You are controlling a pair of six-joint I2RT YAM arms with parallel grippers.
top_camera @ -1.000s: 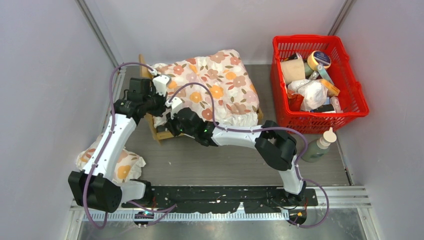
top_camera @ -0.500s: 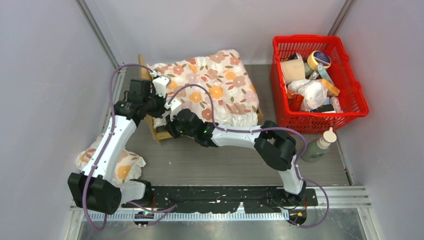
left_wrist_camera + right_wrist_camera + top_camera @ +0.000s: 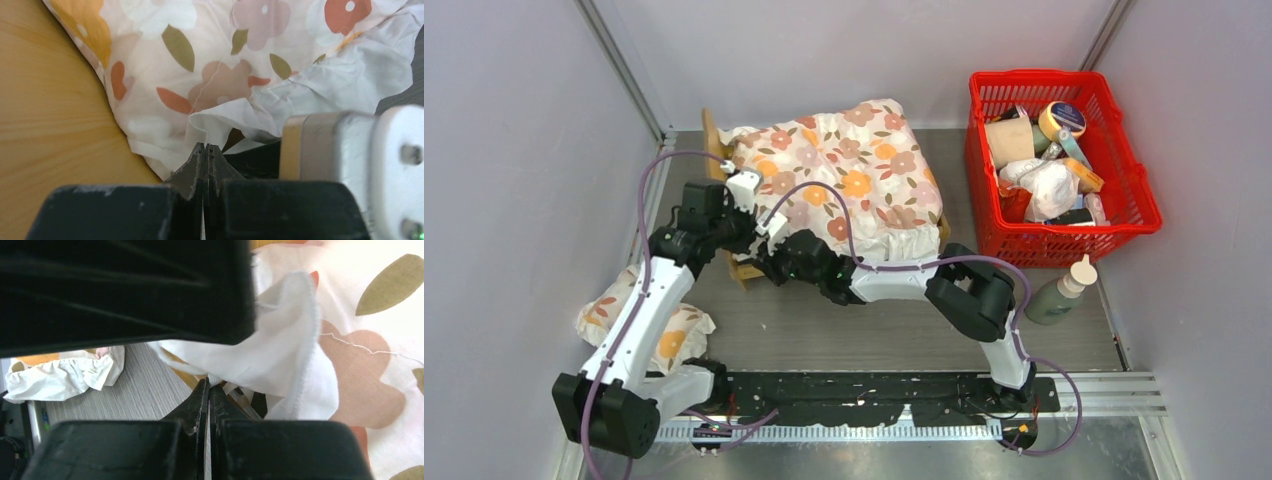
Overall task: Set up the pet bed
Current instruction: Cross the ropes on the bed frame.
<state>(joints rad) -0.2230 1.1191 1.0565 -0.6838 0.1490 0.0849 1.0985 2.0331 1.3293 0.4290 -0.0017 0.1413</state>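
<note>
Left to right: small floral pillow (image 3: pixel 639 320) on the tabletop (image 3: pixel 824 330); left gripper (image 3: pixel 205 147), jaws pressed together on the hem of the floral cushion (image 3: pixel 844 170); pet bed (image 3: pixel 745 268), far left-centre, lying under that cushion; right gripper (image 3: pixel 209 382), jaws pinching the same white hem; red basket (image 3: pixel 1136 205); bottle (image 3: pixel 1059 295) just beside it.

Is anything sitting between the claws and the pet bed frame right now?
Yes. The floral cover is draped over nearly the whole pet bed, hiding its sleeping surface. The left claw and right claw are both shut on that cover's hem at the bed's near-left corner, not on the wood.
</note>
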